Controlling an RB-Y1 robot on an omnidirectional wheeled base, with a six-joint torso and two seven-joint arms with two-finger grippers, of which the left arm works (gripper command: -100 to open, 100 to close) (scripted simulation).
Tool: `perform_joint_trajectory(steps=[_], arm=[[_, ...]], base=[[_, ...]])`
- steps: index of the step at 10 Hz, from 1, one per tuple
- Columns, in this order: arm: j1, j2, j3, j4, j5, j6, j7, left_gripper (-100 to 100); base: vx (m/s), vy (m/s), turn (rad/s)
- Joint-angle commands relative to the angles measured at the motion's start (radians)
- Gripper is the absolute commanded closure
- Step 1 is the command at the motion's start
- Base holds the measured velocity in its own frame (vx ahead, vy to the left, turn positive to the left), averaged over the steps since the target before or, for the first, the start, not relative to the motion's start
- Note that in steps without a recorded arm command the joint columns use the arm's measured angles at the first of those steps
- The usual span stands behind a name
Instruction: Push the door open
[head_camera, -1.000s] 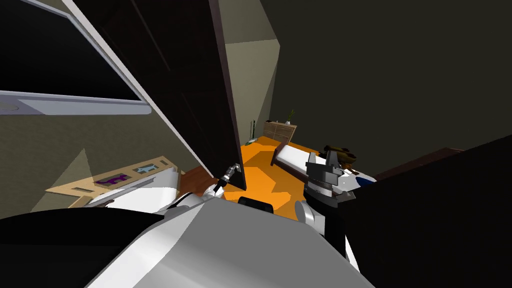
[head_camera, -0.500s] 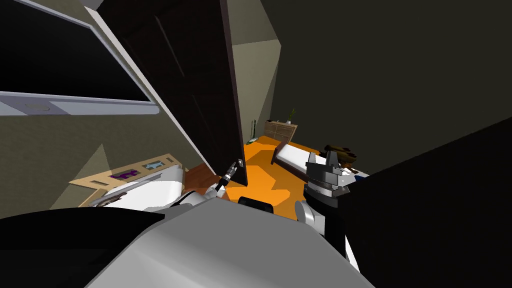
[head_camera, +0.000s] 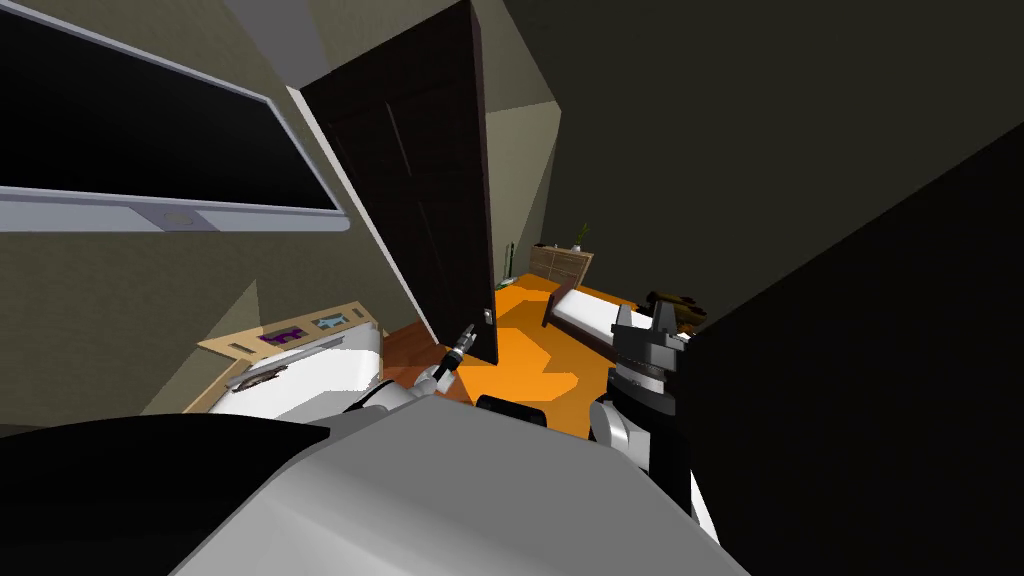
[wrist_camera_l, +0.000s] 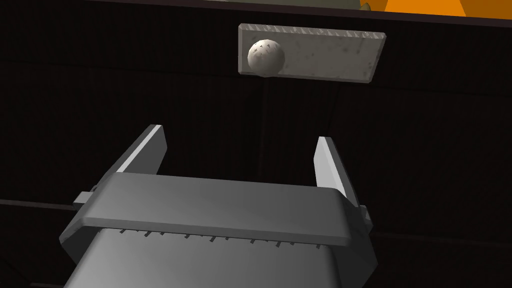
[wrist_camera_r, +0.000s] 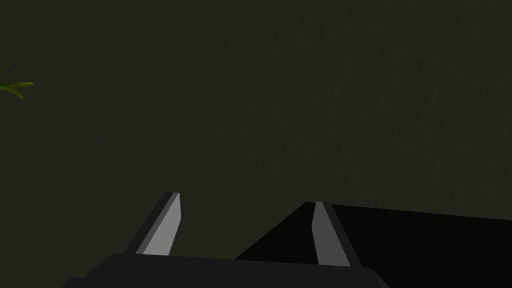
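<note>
The dark door (head_camera: 430, 190) stands swung partway open onto a room with an orange floor (head_camera: 520, 370). Its pale round knob (wrist_camera_l: 266, 57) sits on a grey plate (wrist_camera_l: 330, 55) near the door's free edge, and shows small in the head view as the knob (head_camera: 487, 316). My left gripper (wrist_camera_l: 240, 142) is open just short of the door face, a little below the knob, with nothing between its fingers. It shows in the head view as the left gripper (head_camera: 463, 338). My right gripper (head_camera: 640, 322) is raised at my right, open and empty, its fingers (wrist_camera_r: 170, 215) facing a dark wall.
A bed (head_camera: 600, 318) and a low dresser (head_camera: 560, 262) stand beyond the doorway. A large dark block of furniture (head_camera: 870, 380) rises close on my right. On my left are a white door frame (head_camera: 350, 210), a dark window (head_camera: 150, 130) and a tan shelf (head_camera: 290, 335).
I have backed away from the door. My head view has shifted, sliding the window and frame rightward. My left hand stays by the knob.
</note>
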Motion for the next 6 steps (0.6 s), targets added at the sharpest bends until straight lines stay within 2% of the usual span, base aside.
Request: perform_joint_trajectory(steps=[1, 6], arm=[[0.0, -0.006, 0.005, 0.0, 0.003, -0.001, -0.009, -100], [-0.001, -0.025, 0.022, 0.001, 0.012, -0.002, -0.037, -100]], base=[[0.115, 0.013, -0.045], [0.237, -0.007, -0.036]])
